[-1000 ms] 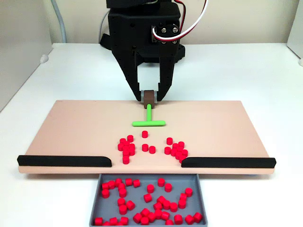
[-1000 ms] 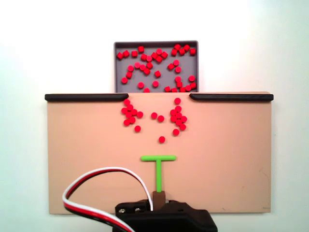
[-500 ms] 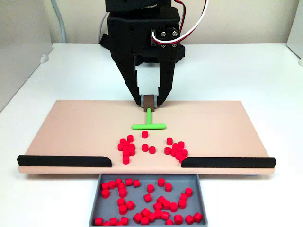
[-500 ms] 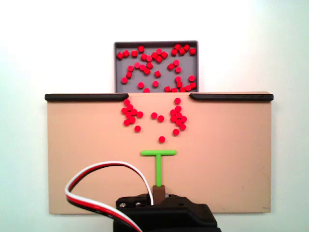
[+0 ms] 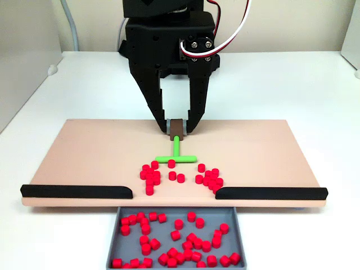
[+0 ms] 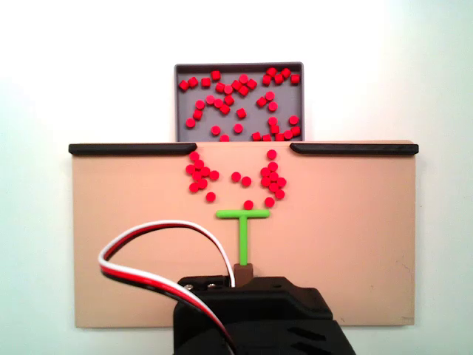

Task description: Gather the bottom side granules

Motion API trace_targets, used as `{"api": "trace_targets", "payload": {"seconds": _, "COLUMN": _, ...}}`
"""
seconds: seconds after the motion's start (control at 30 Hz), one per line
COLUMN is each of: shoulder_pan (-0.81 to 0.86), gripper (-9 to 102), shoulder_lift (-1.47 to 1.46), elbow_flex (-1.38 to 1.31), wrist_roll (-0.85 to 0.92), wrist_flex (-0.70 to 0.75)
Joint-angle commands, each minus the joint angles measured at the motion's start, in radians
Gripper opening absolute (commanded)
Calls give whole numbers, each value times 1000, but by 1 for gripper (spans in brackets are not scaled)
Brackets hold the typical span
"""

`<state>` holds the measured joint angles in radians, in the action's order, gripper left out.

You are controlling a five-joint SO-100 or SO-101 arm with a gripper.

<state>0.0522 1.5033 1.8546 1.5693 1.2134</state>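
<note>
Pincer (image 5: 178, 127): closed narrow on the brown block at the stem end of the green T-shaped pusher (image 5: 176, 153); both tips flank the block. Pusher stem points toward the gap between the two black rails, crossbar leading.

Landmark: the tan board (image 5: 84, 152) on the white surface (image 5: 292, 84).

Near to far, front-facing fixed view:
- Grey tray (image 5: 115, 236), just beyond the board's near edge below the gap, holds many red granules.
- Black rails (image 5: 76, 192) along the board's near edge, either side of the gap.
- Loose granules (image 5: 151, 175) on the board just behind the rails: one clump behind the left rail's inner end, one behind the right rail's, a few strays between.
- Crossbar touches, or nearly touches, the farthest stray.

Handling (judgement): granules look light, hard, matte, prone to roll and scatter. Too small to pinch singly; sweep them with the crossbar's flat face. The clumps lie wider than the crossbar, so expect some to slip around its ends.
</note>
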Motion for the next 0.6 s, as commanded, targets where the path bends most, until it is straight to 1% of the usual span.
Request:
{"api": "trace_targets", "payload": {"seconds": 0.0, "shoulder_pan": -3, "gripper": 0, "shoulder_lift": -35, "elbow_flex": -31, "wrist_roll": -6, "wrist_flex": -9}}
{"api": "trace_targets", "payload": {"seconds": 0.27, "shoulder_pan": -8, "gripper": 0, "shoulder_lift": -98, "elbow_flex": -100, "wrist_roll": -11, "wrist_flex": -9}}
{"api": "trace_targets", "payload": {"seconds": 0.57, "shoulder_pan": -15, "gripper": 0, "shoulder_lift": -110, "elbow_flex": -117, "wrist_roll": -23, "wrist_flex": -8}}
